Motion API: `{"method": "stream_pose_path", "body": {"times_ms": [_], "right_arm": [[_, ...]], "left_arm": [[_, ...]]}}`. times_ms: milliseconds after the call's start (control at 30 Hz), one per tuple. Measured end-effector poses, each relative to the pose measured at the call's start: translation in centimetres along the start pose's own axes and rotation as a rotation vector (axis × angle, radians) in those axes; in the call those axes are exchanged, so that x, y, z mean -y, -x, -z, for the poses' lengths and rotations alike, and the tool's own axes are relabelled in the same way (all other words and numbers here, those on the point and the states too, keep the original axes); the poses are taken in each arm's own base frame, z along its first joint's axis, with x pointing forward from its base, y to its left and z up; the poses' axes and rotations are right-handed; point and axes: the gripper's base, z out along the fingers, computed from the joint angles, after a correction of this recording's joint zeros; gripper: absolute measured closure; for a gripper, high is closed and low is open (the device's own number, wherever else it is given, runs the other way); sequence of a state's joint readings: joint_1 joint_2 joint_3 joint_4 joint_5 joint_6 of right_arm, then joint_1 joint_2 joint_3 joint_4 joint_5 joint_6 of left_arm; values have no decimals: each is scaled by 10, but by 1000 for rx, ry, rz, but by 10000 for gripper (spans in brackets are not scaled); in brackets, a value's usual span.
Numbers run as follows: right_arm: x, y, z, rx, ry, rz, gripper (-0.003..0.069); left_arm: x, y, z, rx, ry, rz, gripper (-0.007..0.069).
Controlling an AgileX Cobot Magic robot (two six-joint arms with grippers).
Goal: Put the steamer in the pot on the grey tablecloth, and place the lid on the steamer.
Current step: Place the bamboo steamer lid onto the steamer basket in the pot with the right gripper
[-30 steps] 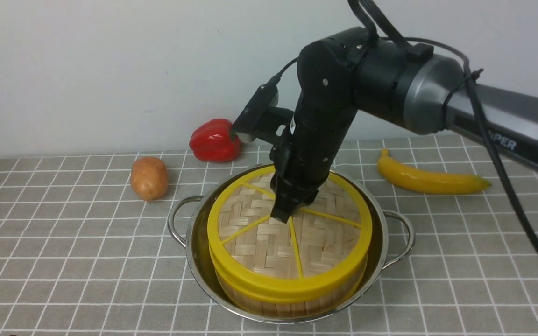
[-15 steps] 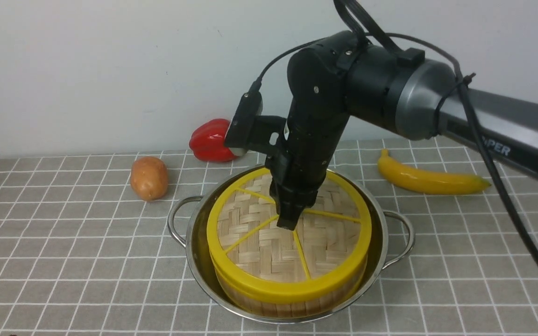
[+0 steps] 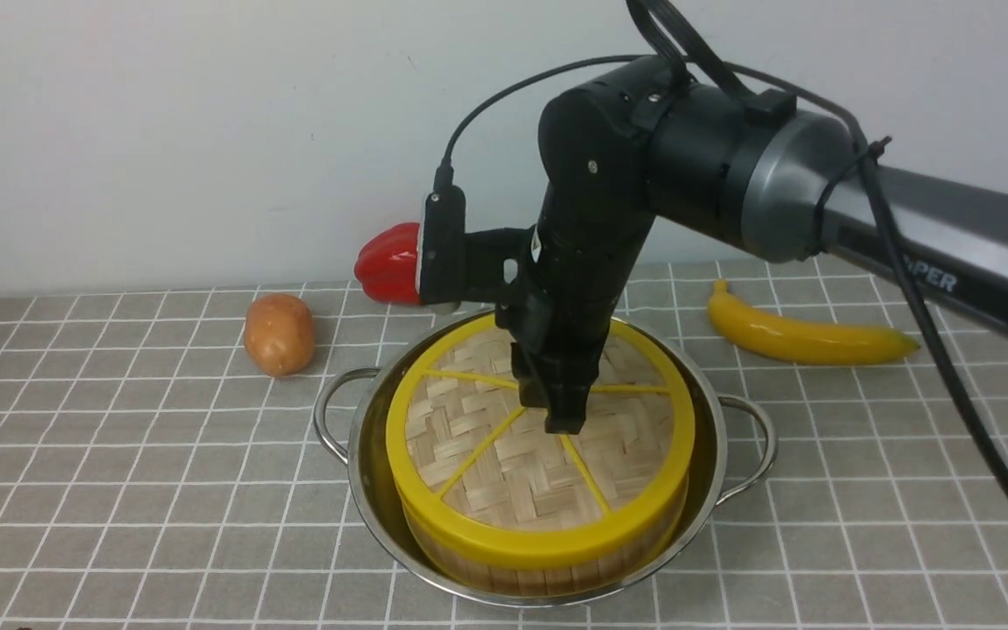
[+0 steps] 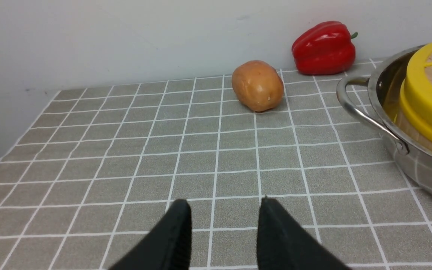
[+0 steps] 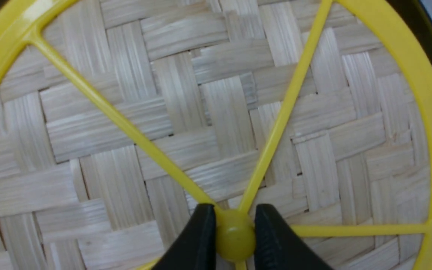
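The bamboo steamer (image 3: 548,569) sits inside the shiny steel pot (image 3: 364,455) on the grey tablecloth (image 3: 119,455). The woven lid (image 3: 486,437) with yellow rim and spokes lies on top of the steamer. My right gripper (image 3: 563,427) points down at the lid's centre, shut on the yellow hub (image 5: 234,234) between its two black fingers (image 5: 197,240). In the left wrist view my left gripper (image 4: 224,204) hovers over bare cloth, open with nothing between its fingers, left of the pot (image 4: 392,142) and lid rim (image 4: 426,105). The steamer's contents are hidden.
A potato (image 3: 279,333) lies left of the pot, a red bell pepper (image 3: 390,262) behind it by the wall, and a banana (image 3: 806,337) to the right. The right arm (image 3: 819,184) reaches in from the right, above the cloth.
The right gripper has twisted on the hub, turning the lid so its spokes point differently; the wrist camera swung round to the left. The lid has settled flatter on the steamer.
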State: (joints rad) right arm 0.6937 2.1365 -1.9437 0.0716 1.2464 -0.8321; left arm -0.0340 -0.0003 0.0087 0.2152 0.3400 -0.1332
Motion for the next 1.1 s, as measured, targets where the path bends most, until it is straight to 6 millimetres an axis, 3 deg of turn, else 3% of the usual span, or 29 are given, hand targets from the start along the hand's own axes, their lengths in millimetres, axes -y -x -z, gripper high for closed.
{"method": "stream_pose_path", "body": {"times_ms": [400,1100], "right_arm": [[-1,2,0,13,4,192,514],[10,-7,1,139,81,159,514]], "left_arm": [[0,0,0,0,0,0,382],[0,0,0,0,0,0,382]]}}
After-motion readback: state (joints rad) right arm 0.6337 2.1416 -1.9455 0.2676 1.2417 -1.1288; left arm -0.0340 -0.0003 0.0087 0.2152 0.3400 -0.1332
